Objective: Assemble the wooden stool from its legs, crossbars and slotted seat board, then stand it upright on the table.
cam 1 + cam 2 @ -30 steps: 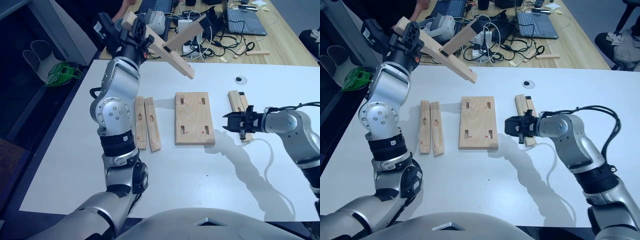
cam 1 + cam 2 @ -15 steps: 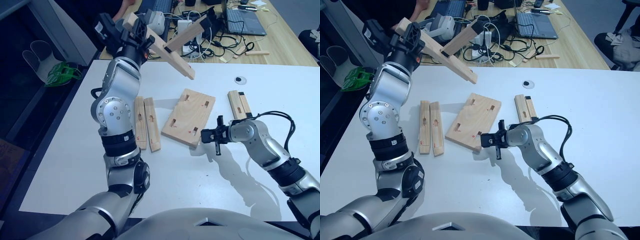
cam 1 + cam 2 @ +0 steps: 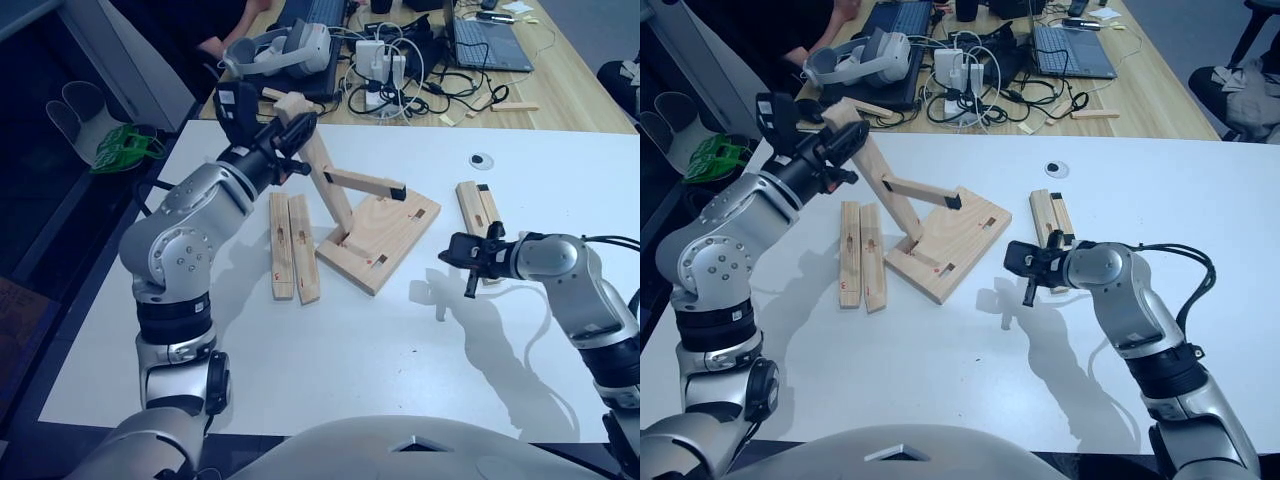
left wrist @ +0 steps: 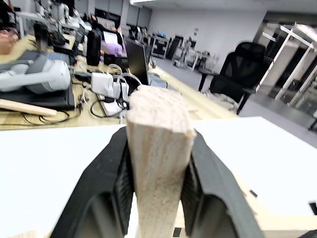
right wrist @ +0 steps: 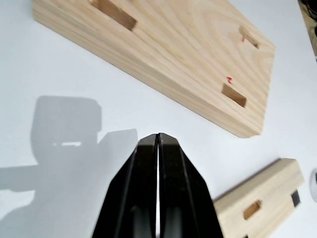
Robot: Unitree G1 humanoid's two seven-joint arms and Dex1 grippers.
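Leg [image 3: 327,188] slants down from left gripper [image 4: 159,144], clamped on its top end; foot meets seat board [image 3: 397,235] at a slot. Beyond the board's right edge, right gripper [image 5: 158,136] pinched closed, empty.

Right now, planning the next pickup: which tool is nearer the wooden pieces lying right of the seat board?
Right. The right tool hovers beside the wooden pieces; the left tool, across the seat board, grips the tilted leg.

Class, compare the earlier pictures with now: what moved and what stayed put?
The left gripper lowered the leg-and-crossbar piece, still clamped, until its foot met the seat board. The right gripper turned that board askew, then drew back, shut. The left pair and right pair stayed put.
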